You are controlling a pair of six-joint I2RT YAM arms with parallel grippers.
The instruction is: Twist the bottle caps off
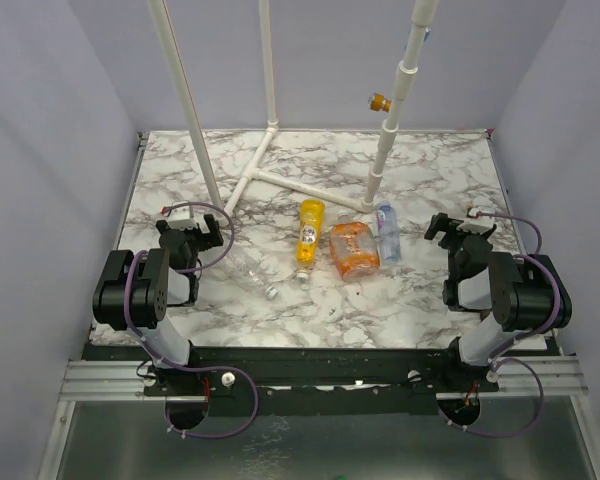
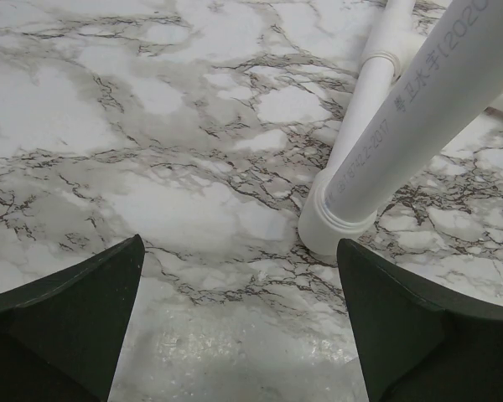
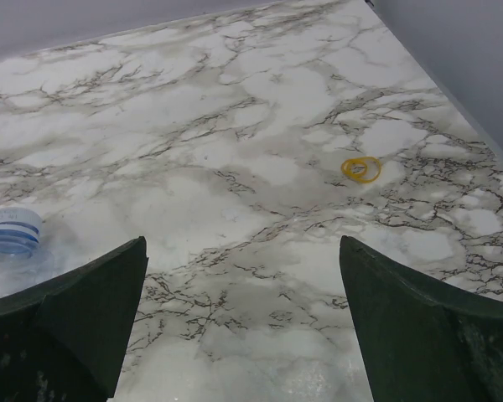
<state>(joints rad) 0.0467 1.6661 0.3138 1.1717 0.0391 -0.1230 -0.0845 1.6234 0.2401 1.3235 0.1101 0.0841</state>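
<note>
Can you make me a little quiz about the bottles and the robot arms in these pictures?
1. True or false: the left gripper and the right gripper are both open and empty.
2. How many bottles lie on the table?
3. Which one lies nearest the left arm? A. the squat orange bottle B. the small clear bottle C. the blue-labelled bottle
Key: 1 true; 2 four; 3 B.

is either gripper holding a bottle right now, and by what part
Nothing is held: the left gripper and right gripper both stand open and empty.
</note>
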